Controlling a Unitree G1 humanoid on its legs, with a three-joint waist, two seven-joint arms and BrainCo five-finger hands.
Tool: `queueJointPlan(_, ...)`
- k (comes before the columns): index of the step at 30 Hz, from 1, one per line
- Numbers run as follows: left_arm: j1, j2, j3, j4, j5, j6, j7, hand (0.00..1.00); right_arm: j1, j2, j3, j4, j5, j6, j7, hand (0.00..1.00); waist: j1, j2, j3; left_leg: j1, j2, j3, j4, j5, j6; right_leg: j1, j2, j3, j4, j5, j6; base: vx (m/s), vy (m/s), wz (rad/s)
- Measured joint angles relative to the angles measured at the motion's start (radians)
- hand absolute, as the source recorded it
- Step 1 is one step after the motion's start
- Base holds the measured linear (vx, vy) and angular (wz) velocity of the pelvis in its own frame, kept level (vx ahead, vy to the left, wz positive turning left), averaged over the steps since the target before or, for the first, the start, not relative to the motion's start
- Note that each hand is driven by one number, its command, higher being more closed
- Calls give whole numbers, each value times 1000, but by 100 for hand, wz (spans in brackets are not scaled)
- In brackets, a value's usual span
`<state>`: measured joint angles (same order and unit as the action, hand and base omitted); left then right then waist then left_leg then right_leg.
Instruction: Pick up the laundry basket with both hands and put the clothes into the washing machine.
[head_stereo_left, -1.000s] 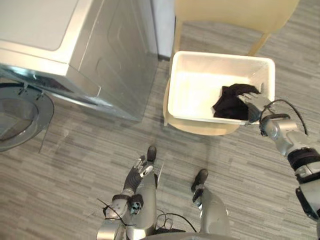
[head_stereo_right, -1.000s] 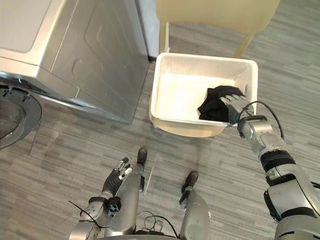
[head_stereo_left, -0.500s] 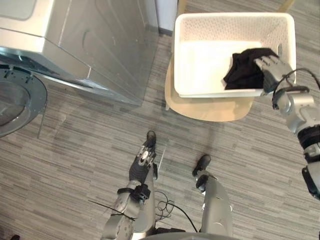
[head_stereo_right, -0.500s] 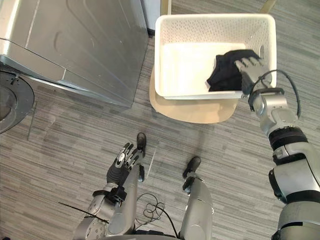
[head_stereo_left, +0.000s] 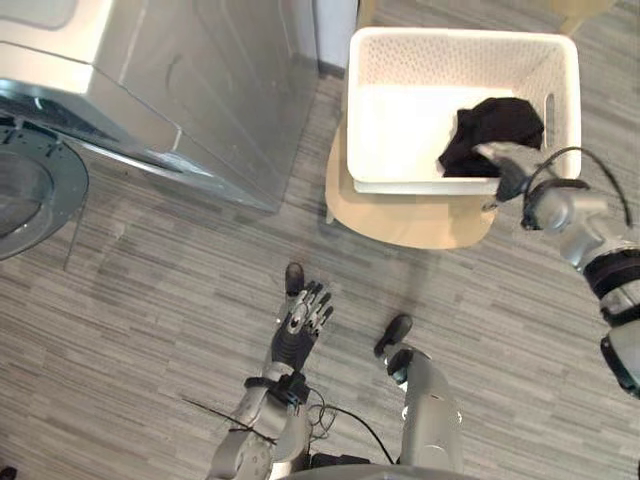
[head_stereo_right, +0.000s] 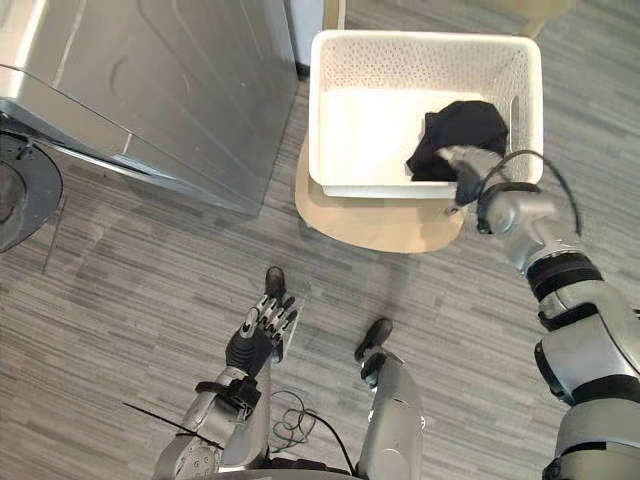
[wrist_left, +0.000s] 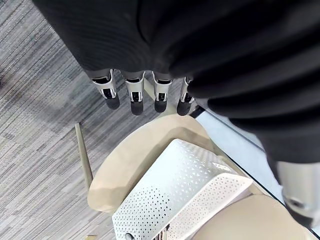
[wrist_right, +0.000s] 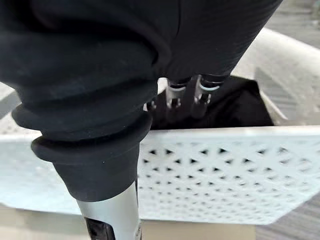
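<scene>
The laundry basket is white plastic, rectangular, its walls pierced with small holes, sitting on a rounded pale seat; one crumpled black garment lies heaped in the basket's near right corner. The right hand reaches over the basket's near wall onto that cloth, its fingers open. The left hand hangs well short of the basket, fingers straight and spread. A brushed-metal washing machine stands left of the basket

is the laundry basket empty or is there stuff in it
Not empty: one black garment lies in the white laundry basket, toward its right side.
</scene>
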<state>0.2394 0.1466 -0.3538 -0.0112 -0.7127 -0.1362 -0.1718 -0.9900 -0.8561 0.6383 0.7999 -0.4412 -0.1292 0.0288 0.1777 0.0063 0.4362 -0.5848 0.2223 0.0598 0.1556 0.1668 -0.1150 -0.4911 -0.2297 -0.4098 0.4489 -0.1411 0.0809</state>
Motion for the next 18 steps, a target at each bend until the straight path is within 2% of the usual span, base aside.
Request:
queueJointPlan(6, -3, 52, 1, 19, 0, 0, 0, 0, -189, 0, -1, 78, 37, 9, -30, 0, 2, -1, 0, 32, 18, 20, -56, 24, -16, 0, 25, 11, -25, 12, -17, -25, -50, -12)
queueJointPlan(11, -3, 70, 0, 68, 0, 3, -4, 0, -304, -1, 1, 92, 51, 18, -26, 0, 2, -3, 0, 42, 27, 20, -102, 50, -17, -8, 43, 14, -46, 21, -20, 34, -63, -7)
queueJointPlan(18, -5, 99, 5, 84, 0, 1, -5, 0, -462, 3, 14, 243, 58, 22, -27, 0, 19, -4, -1, 30, 38, 29, -150, 77, -17, -23, 79, 28, -131, 68, -16, 68, -51, -13)
